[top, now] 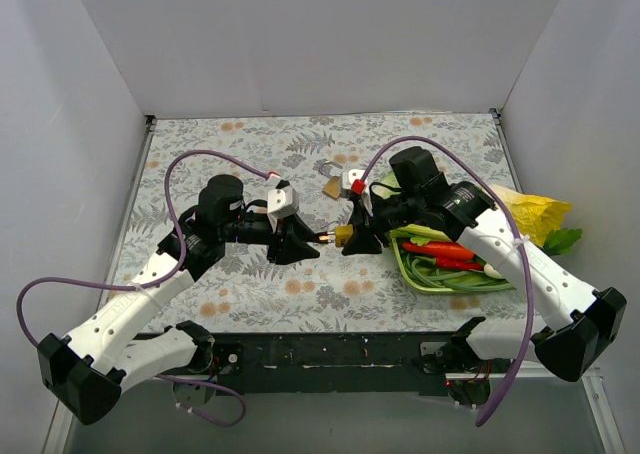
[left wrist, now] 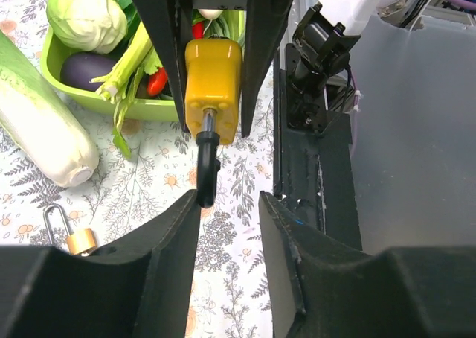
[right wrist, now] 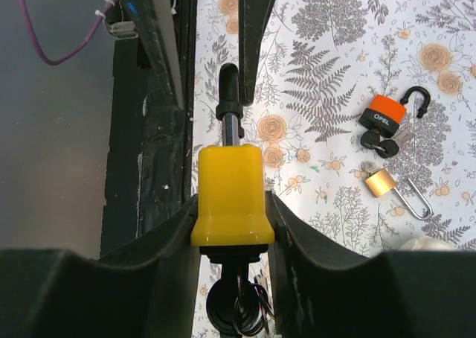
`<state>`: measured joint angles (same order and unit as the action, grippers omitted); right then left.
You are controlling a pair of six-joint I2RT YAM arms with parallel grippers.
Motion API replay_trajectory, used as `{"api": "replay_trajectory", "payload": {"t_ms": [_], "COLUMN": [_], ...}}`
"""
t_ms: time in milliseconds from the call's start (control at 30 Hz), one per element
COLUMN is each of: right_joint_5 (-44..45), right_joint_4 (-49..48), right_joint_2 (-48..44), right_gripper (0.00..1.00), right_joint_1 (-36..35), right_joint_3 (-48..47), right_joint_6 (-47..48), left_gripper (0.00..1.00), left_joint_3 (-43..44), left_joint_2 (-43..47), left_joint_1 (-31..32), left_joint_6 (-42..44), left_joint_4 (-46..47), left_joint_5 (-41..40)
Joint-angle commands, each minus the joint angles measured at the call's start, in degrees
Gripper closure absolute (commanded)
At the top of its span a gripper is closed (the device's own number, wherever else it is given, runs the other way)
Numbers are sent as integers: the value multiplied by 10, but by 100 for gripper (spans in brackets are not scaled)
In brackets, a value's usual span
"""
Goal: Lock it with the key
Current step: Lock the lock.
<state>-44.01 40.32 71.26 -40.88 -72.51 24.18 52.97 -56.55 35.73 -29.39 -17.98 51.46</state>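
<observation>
Right wrist: padlock braced

Above the table [top: 300,296], your right gripper [right wrist: 232,204] clamps the yellow padlock [right wrist: 232,185] against twisting. Your left gripper [left wrist: 229,204] gapes around its black shackle [left wrist: 207,170], gripping nothing, probably to press it. Keys [right wrist: 236,308] hang beneath.

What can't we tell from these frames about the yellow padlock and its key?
- Key: in the right wrist view it is cut off by the bottom edge and tucked under the yellow padlock. Whether it is fully seated cannot be told.
- Shackle: the left wrist view shows it edge-on, so latched or open is unclear.
- Top view: the padlock is too small, crowded between the left gripper and right gripper.
</observation>
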Motion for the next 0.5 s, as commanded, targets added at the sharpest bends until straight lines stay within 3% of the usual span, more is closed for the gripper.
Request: {"api": "replay_trajectory", "payload": {"t_ms": [0,67,233,467], "right_joint_5": [-40,-45,-46,-50], "right_joint_4": [-45,-47,-55,-74], "right_joint_2": [-25,-27,-29,-32], "right_gripper": [99,99,99,99], "right_joint_1": [1,1,1,0], "right_joint_3": [-11,-11,-10,-6], "right_joint_6": [-5,0,6,-5], "left_gripper": [66,73,99,100], "left_joint_3": [2,6,20,8], "left_joint_2": [8,3,-5,-6], "left_joint_1": [-1,-2,-1,-1], "left_joint_6": [0,-7,-32,-71], "left_joint_4": [15,22,47,74], "left_joint_5": [11,20,37,32]}}
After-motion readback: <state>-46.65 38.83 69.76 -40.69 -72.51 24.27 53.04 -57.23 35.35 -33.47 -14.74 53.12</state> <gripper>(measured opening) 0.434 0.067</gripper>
